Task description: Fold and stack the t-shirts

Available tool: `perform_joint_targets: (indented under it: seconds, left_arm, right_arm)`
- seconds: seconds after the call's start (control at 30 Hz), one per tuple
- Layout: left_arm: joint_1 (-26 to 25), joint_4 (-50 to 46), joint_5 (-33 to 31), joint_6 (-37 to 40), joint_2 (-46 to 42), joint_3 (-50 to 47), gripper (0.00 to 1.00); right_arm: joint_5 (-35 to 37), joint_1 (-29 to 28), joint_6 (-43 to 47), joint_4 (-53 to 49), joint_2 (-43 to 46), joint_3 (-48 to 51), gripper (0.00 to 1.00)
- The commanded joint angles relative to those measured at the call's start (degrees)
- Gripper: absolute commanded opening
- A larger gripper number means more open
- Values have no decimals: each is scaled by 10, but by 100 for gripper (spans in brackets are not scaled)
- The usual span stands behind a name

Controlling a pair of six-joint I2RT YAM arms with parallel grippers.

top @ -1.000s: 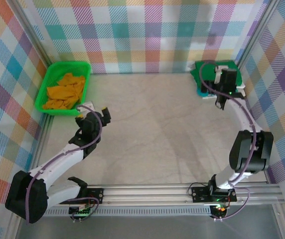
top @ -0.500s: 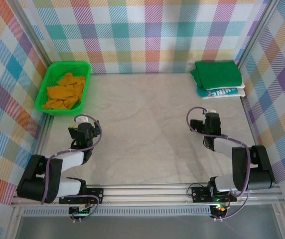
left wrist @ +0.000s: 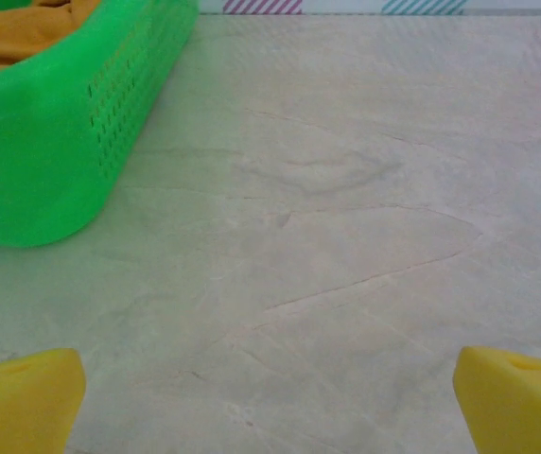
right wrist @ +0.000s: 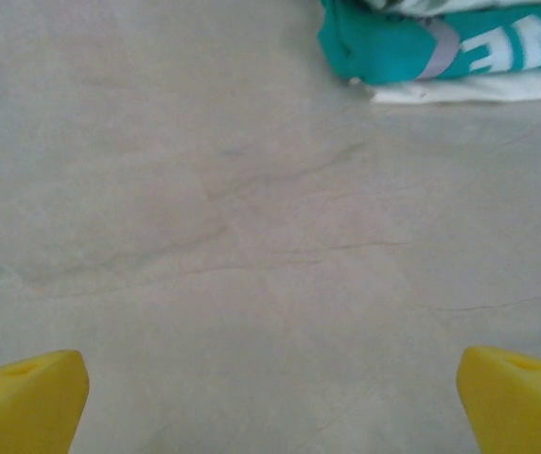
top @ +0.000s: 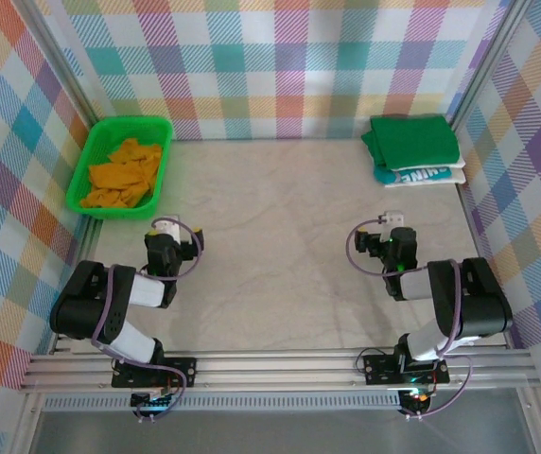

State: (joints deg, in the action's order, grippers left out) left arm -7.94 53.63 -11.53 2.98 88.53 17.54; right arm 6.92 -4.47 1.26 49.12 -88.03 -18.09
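**Both jaws wide and empty; three shirts stacked, one in the basket**

Left jaws: fully spread, holding nothing. In the left wrist view only the two yellow fingertips (left wrist: pixel 25 402) show, cut off at the bottom corners, with bare worktop (left wrist: pixel 346 236) between them. The bright green basket (left wrist: pixel 53 142) lies ahead and to the left, cropped by the frame edge. The orange t-shirt (left wrist: pixel 15 28) is visible over its rim as a crumpled strip. The top view shows it lying loose and unfolded inside the basket, at the far left of the worktop.

Right jaws: fully spread, holding nothing. The yellow fingertips (right wrist: pixel 29 402) appear only at the bottom corners of the right wrist view, over bare worktop. Ahead and to the right is the folded stack. The teal t-shirt (right wrist: pixel 393 47) rests on the white t-shirt (right wrist: pixel 479 90); its white lettering is cut off, with "NE" readable.

In the top view the dark green t-shirt (top: pixel 410 137) lies folded on top of this stack, in the far right corner against the plaid wall (top: pixel 280 66). It hides most of the two shirts below. Both arms are folded low near their bases, well apart from the shirts.
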Motion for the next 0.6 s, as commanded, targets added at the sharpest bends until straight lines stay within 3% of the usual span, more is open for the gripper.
perform_joint_targets:
  seconds: [0.0,0.57]
  left_arm:
    - [32,-67,27,-19,12,62,100]
    - [37,-57,36,-20,8,54,100]
  right_arm:
    - [-59,41,-26,-8,1,-51,100]
    - [-70,41,-20,-11,1,-53,100]
